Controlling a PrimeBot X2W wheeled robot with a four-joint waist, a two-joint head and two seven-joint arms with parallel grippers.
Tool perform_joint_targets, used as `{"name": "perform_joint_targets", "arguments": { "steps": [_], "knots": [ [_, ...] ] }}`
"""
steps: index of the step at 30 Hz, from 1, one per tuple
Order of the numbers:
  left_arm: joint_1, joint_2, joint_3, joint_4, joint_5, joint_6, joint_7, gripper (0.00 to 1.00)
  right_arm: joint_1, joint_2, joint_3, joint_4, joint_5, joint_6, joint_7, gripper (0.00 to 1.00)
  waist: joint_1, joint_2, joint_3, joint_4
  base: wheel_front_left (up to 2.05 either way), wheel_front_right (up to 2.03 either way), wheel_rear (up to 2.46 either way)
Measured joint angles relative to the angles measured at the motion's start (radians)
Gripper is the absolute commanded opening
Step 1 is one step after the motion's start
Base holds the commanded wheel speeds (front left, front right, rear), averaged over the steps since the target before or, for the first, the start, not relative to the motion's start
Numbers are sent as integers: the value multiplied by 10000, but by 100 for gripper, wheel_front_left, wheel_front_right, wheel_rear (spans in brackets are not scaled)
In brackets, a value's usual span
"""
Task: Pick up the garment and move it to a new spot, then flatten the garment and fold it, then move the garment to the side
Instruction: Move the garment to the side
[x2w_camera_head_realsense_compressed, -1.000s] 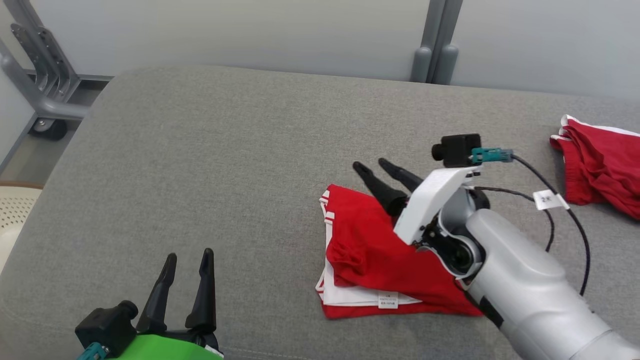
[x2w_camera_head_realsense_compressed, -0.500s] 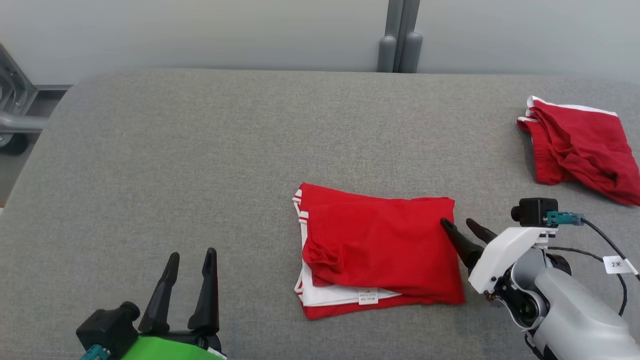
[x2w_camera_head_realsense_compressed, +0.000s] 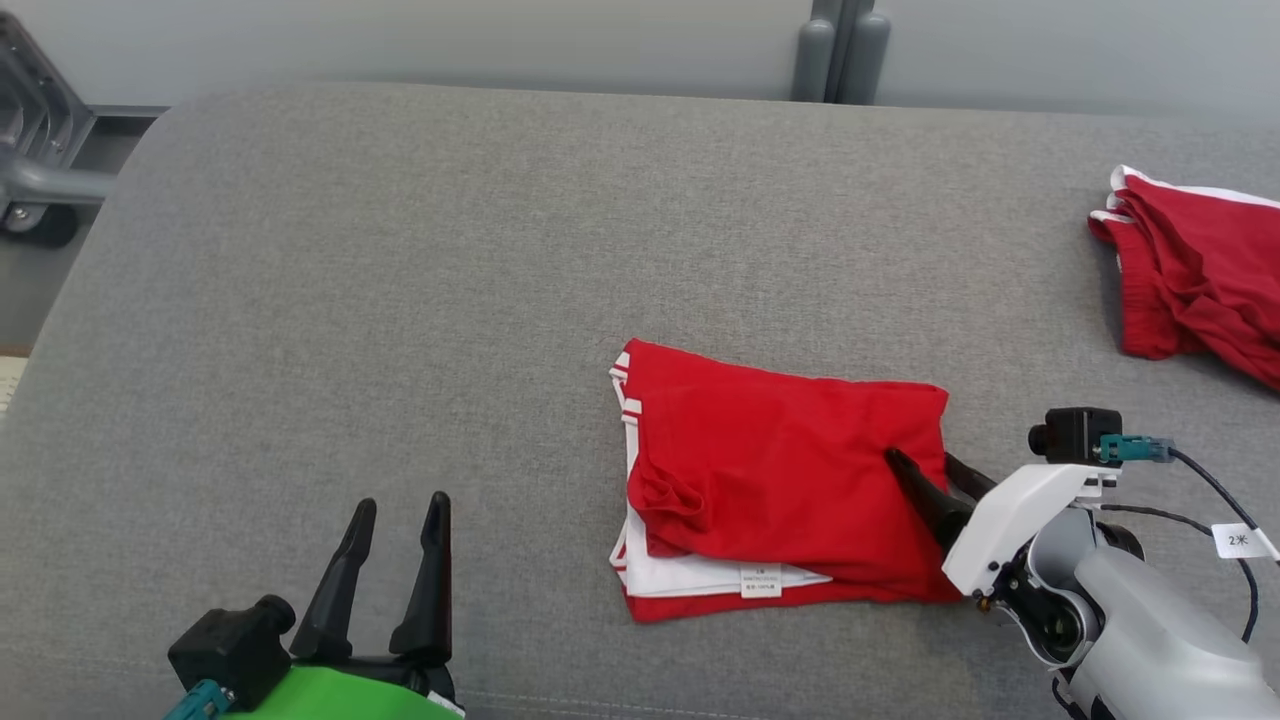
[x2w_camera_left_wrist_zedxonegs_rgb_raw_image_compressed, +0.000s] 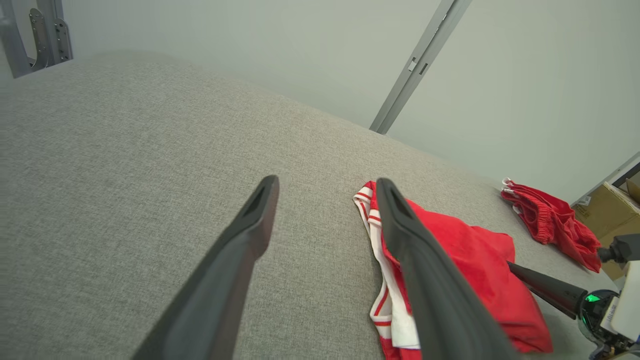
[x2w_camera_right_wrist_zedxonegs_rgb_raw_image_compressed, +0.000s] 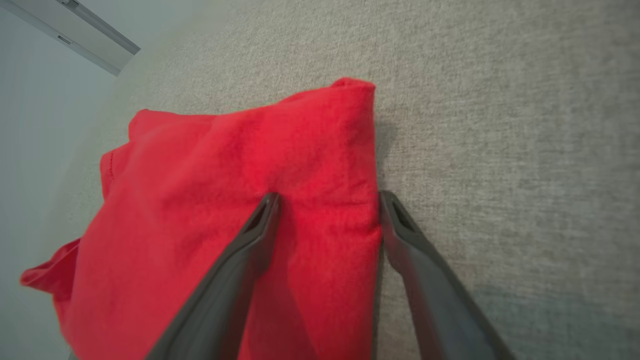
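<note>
At the three o'clock edge of the folded red garment with white trim (x2w_camera_head_realsense_compressed: 780, 480), the right gripper (x2w_camera_head_realsense_compressed: 920, 460) is seen with its two long dark fingers spread wide. One fingertip (x2w_camera_right_wrist_zedxonegs_rgb_raw_image_compressed: 267, 205) is placed over the red cloth, and the other is set just beside the fold, over the grey woven fabric surface (x2w_camera_head_realsense_compressed: 400, 300). Nothing is held.

The garment is laid right of centre on that surface as a neat rectangle. At seven o'clock the left gripper (x2w_camera_head_realsense_compressed: 402, 502) is held wide open and empty, well apart from the cloth. A second, crumpled red garment (x2w_camera_head_realsense_compressed: 1200, 270) is seen at two o'clock.

Folding is judged done, and the move aside is judged to be in hand. A close on every layer of the edge is called for next, so that the fold is kept.
</note>
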Motion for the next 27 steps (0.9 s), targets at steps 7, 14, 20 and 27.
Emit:
{"name": "perform_joint_targets", "arguments": {
  "steps": [7,14,20,27],
  "knots": [
    [-1,-2,96,104,0,2,-4,100,-5,161,-48,58,692,86,267,36,0,0,121,309,0,0,0],
    [0,-6,203,138,0,25,-19,100,-7,297,299,-128,901,86,420,0,0,0,107,253,0,0,0],
    [5,-8,320,159,0,27,-102,100,-260,136,516,-767,934,86,330,0,0,0,4,-50,0,0,0],
    [16,-8,299,190,0,56,-104,100,-1065,-1018,568,-984,784,88,527,0,0,0,-222,-426,0,0,0]
  ]
}}
